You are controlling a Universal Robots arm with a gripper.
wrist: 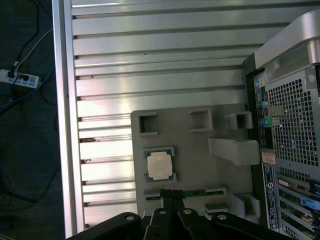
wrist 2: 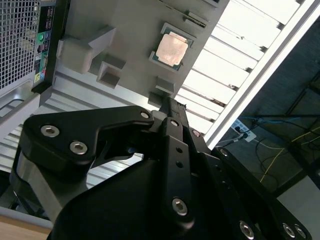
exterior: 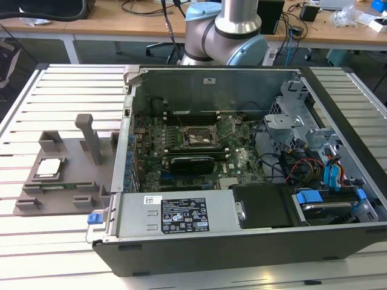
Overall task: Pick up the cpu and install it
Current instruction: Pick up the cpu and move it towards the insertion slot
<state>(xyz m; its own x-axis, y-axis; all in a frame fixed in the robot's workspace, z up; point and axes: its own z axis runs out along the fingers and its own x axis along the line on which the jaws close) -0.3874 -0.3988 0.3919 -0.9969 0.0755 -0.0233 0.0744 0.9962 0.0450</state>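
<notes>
The flat, square, silver-topped cpu (exterior: pixel 48 167) lies in a matte grey plastic tray (exterior: pixel 65 150) at nine o'clock of the open black metal case (exterior: pixel 242 257). The black gripper (wrist: pixel 172 194), half cropped, has its fingers together, empty.

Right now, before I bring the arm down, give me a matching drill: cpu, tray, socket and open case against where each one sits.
1 cpu
2 grey tray
3 socket
4 open case

A on the slatted table, on the exterior view's left of the case
B in a tray recess, metal top up
C on the green board inside the case
D on the slatted table, on the exterior view's right of the tray

Pairs: 1-B, 2-A, 3-C, 4-D
</notes>
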